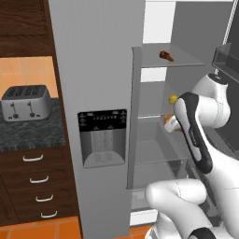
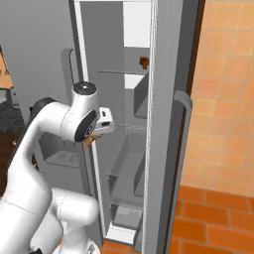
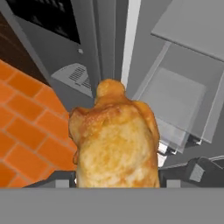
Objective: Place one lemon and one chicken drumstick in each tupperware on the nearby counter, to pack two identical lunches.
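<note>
My gripper (image 3: 118, 180) is shut on a golden-brown chicken drumstick (image 3: 114, 140), which bulks large in the hand view. From the base cameras the gripper (image 1: 171, 124) holds this drumstick (image 1: 168, 121) just in front of the open fridge's middle shelf, partly hidden by my arm; it peeks out below the hand (image 2: 91, 141). A second drumstick (image 1: 166, 56) lies on the top shelf (image 2: 144, 62). A yellow lemon (image 1: 173, 99) rests on the middle shelf behind my arm. The counter (image 1: 28, 135) is at the left. The tupperware is out of view.
A silver four-slot toaster (image 1: 26, 102) stands on the counter. The grey fridge's closed left door with its dispenser (image 1: 102, 137) stands between counter and open compartment. The open right door (image 2: 171, 124) flanks my arm. Orange tiled floor (image 3: 26, 131) lies below.
</note>
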Controlling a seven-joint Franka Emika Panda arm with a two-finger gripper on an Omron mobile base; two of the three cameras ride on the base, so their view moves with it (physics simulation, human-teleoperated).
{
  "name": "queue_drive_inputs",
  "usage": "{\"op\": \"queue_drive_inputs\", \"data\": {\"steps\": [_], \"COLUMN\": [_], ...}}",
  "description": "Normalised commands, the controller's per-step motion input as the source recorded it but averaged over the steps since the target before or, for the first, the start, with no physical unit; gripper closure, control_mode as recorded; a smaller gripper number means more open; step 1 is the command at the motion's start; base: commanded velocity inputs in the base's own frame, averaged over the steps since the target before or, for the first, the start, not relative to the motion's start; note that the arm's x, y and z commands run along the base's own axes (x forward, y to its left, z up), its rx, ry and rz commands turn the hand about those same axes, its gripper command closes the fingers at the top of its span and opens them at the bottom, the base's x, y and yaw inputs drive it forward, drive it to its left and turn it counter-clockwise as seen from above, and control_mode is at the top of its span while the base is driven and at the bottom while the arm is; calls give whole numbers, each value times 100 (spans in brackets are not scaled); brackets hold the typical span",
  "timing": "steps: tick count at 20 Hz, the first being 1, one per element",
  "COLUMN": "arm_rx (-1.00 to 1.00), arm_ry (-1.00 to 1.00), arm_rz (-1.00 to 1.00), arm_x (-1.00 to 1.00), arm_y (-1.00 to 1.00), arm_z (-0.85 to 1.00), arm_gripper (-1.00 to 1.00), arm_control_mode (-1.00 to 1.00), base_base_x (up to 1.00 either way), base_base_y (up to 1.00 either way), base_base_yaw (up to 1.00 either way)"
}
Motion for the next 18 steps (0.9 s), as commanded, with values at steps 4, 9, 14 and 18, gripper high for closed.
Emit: {"op": "queue_drive_inputs", "data": {"steps": [4,9,14,18], "arm_rx": [0,0,0,0], "arm_ry": [0,0,0,0], "arm_rz": [-25,-41,-42,0], "arm_x": [-97,-52,-12,0], "arm_y": [78,65,38,0], "arm_z": [7,0,11,2], "arm_gripper": [100,100,100,100], "arm_control_mode": [-100,-100,-100,100], "base_base_x": [0,0,0,0], "base_base_y": [0,0,0,0], "base_base_yaw": [0,0,0,0]}}
